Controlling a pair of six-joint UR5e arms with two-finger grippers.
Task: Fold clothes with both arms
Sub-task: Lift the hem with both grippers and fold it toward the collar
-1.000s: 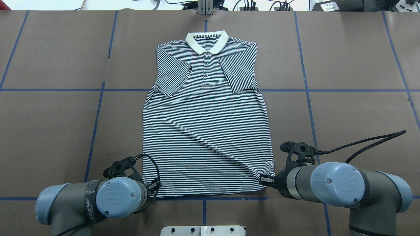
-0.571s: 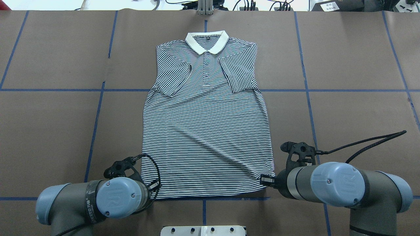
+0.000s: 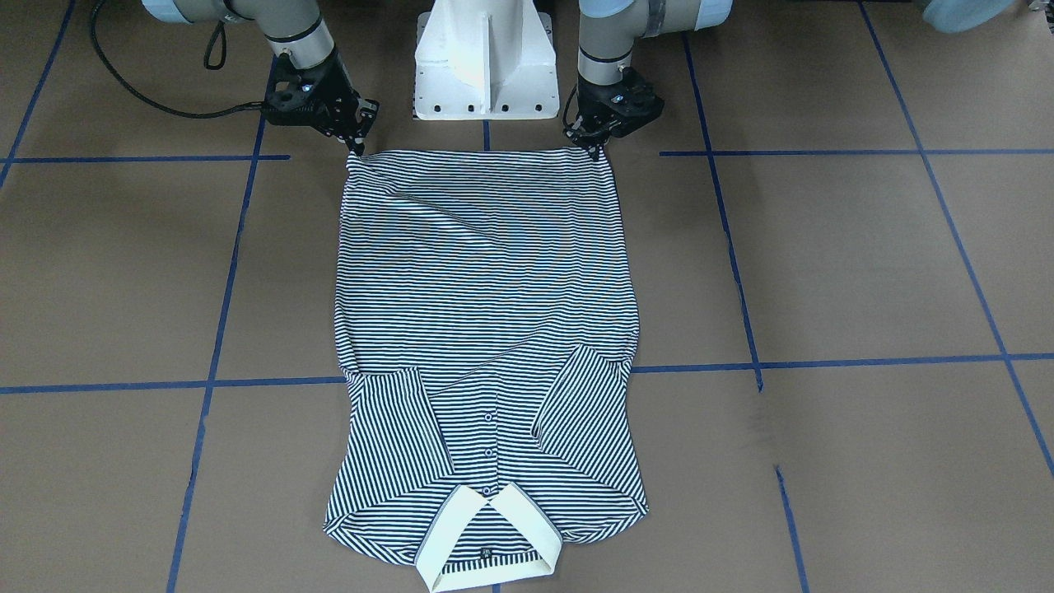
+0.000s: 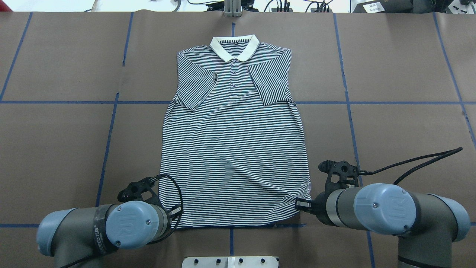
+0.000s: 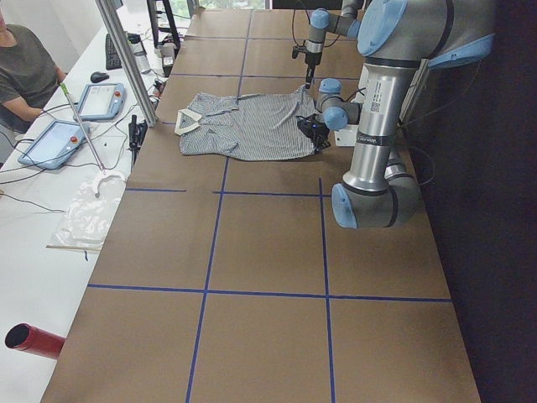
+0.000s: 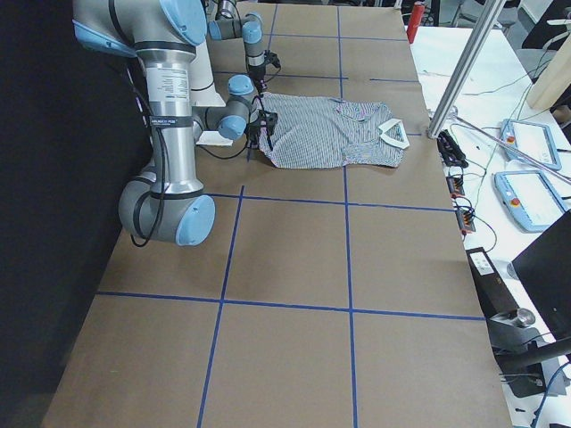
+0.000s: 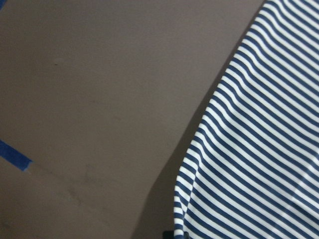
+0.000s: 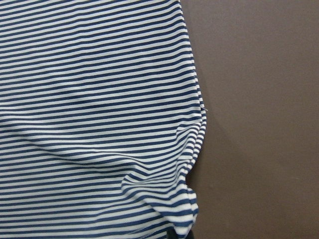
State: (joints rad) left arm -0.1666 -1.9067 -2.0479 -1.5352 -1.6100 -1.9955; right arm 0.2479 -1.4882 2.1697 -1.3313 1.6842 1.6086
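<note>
The striped polo shirt lies face up on the brown table. Its cream collar is at the far end and both sleeves are folded in over the chest. My left gripper is shut on the hem corner on my left side. My right gripper is shut on the other hem corner, where the cloth bunches slightly. In the overhead view both wrists hide most of the fingers. The left wrist view shows the shirt's side edge running down to a dark fingertip at the frame's bottom.
The white pedestal base stands between the arms just behind the hem. Blue tape lines cross the table. A black cable loops out from the right wrist. A person sits beside tablets past the table's far edge.
The hem has drawn slightly toward the robot. The diagonal crease across the lower shirt has partly flattened. The left arm has shifted a little outward and nearer. Both grippers still hold the corners.
</note>
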